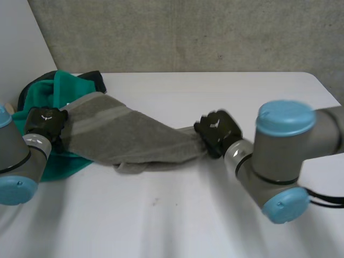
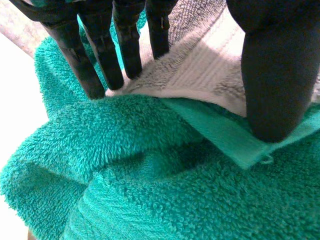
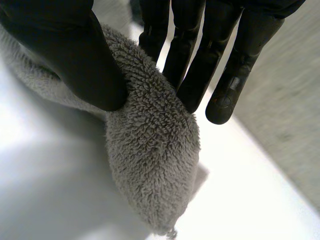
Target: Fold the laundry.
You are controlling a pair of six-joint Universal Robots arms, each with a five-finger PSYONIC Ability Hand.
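Surface (image 1: 177, 215): white, smooth, offering little grip. Any tug is likely sliding the whole pile rather than spreading it.

Grey towel (image 1: 123, 137): lying stretched across the surface between the two hands, its left end riding up over the green towel (image 1: 64, 88). It is thick looped terry with a flat woven band near the left edge. It is narrowing to a bunched, rope-like point at the right end, so it is not lying flat and a fold made now is probably going crooked.

Green towel: crumpled in a heap at the surface's left, in soft, deep pile with rounded folds. A dark cloth (image 1: 95, 79) is sitting behind it.

Left hand (image 1: 45, 122): fingers and thumb are closing on the grey towel's banded edge. The thumb tip is also pressing on the green hem strip (image 2: 235, 145), so the hand risks dragging the green towel along with the grey.

Right hand (image 1: 216, 130): pinching the grey towel's bunched tip between thumb and fingers. Only a small wad is being held, and the fluffy pile may be slipping out under tension.

Loose thread loop (image 2: 265, 160) on the green hem: a possible snag.
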